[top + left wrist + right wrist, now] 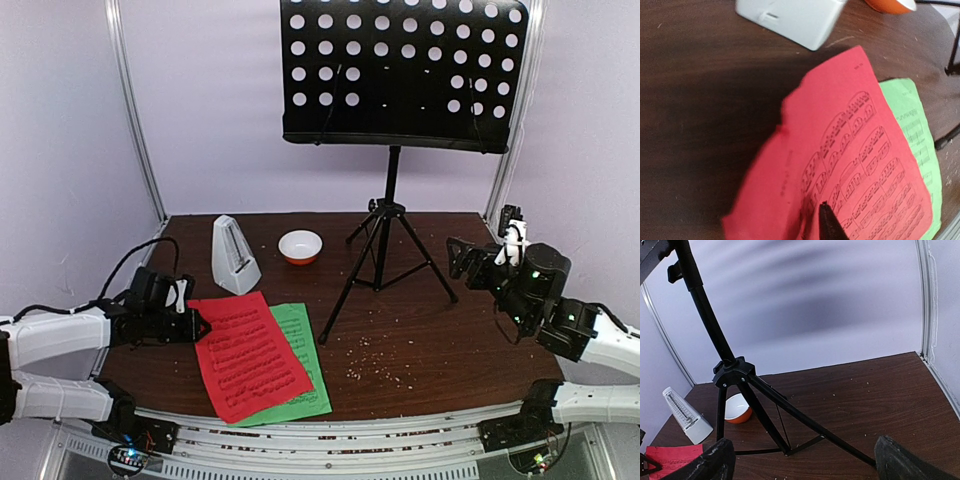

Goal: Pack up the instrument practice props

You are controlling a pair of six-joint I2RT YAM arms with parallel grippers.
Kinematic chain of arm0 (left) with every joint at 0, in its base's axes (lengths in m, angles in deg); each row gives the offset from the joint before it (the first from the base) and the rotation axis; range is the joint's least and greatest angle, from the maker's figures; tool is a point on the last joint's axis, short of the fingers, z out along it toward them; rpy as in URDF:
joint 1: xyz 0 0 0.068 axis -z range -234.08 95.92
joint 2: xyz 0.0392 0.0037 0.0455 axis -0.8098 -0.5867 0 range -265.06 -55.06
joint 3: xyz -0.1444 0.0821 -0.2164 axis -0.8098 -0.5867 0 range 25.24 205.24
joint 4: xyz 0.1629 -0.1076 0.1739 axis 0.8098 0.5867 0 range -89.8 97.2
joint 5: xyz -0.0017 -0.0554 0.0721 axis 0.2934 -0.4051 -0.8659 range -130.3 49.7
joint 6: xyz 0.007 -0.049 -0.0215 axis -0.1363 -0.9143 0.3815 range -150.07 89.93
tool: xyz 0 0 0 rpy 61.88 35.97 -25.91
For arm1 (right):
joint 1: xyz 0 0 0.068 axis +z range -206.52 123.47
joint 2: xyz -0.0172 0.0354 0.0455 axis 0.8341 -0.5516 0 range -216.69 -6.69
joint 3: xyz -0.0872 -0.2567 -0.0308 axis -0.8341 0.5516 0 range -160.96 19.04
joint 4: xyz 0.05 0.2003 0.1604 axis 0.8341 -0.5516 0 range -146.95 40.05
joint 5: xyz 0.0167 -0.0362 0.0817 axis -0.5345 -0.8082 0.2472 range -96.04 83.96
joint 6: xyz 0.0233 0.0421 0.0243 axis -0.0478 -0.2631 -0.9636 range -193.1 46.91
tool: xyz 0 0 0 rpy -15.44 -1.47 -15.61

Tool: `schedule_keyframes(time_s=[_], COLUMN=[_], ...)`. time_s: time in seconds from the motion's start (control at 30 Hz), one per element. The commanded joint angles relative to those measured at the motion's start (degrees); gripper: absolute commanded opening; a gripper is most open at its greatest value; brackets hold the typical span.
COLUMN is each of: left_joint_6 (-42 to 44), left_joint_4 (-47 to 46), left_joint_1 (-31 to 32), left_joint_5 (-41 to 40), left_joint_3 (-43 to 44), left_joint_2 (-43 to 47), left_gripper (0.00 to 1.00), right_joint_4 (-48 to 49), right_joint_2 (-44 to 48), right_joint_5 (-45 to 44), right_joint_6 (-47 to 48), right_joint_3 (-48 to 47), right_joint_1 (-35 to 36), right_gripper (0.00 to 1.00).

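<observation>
Left end effector (188, 312) sits low over the counter (430, 330), at the far left corner of the red page (245, 355). That sheet lies on top of the green page (305, 345), left of centre and close to the front edge. Both sheets run with their long axis from far-left to near-right, so the red page stretches away from the left end effector toward the right and the near rail. In the left wrist view one dark finger (831, 226) shows over the printed staves, and the page's left edge looks rumpled and blurred (possibly lifted, not sure). The second finger is out of frame, so I cannot tell whether this end effector is spread or pinched on paper. Metronome (233, 257) stands upright just beyond the pages, with the bowl (300, 245) to its right. The left arm is plainly the nearer one for the sheets and the metronome. Right end effector (468, 262) is raised on the right side, facing the tripod of the music stand (392, 250). Its fingers (715, 460) are spread wide with nothing between them, and the tripod legs lie ahead and to its left, apart from it. Judgement: the red page goes first, by an edge pinch, since it lies nearly flat.
</observation>
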Motion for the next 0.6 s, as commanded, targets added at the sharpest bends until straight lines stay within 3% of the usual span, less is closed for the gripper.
schedule_keyframes(time_s=[0.0,0.17,0.23,0.37,0.43,0.57], left_joint_6=[2.6,3.2,5.2,10.2,12.1,8.0], left_joint_4=[1.8,2.6,1.9,0.1,-2.2,-17.0], left_joint_1=[-0.4,-0.4,-0.4,-0.4,-0.4,1.6], left_joint_5=[-6.9,-17.6,-21.5,-20.3,-15.7,-7.8], left_joint_3=[2.9,6.1,8.1,12.4,14.1,9.0], left_joint_2=[1.9,14.6,18.8,20.3,18.7,21.4], left_gripper=[0.3,0.72,0.79,0.83,0.78,0.72], right_joint_4=[0.2,-0.7,-0.8,0.0,0.4,-1.0], right_joint_2=[-0.5,0.2,0.7,0.8,-0.1,-2.0], right_joint_5=[-2.1,-3.7,-4.1,-4.2,-4.2,-0.1], right_joint_6=[-0.9,-1.3,-1.4,-2.1,-3.3,-9.0], right_joint_3=[0.7,-0.1,-0.2,0.3,0.5,0.0], right_joint_1=[-0.4,-0.4,-0.5,-0.7,-0.8,-4.3], right_gripper=[1.0,1.0,1.0,1.0,1.0,1.0])
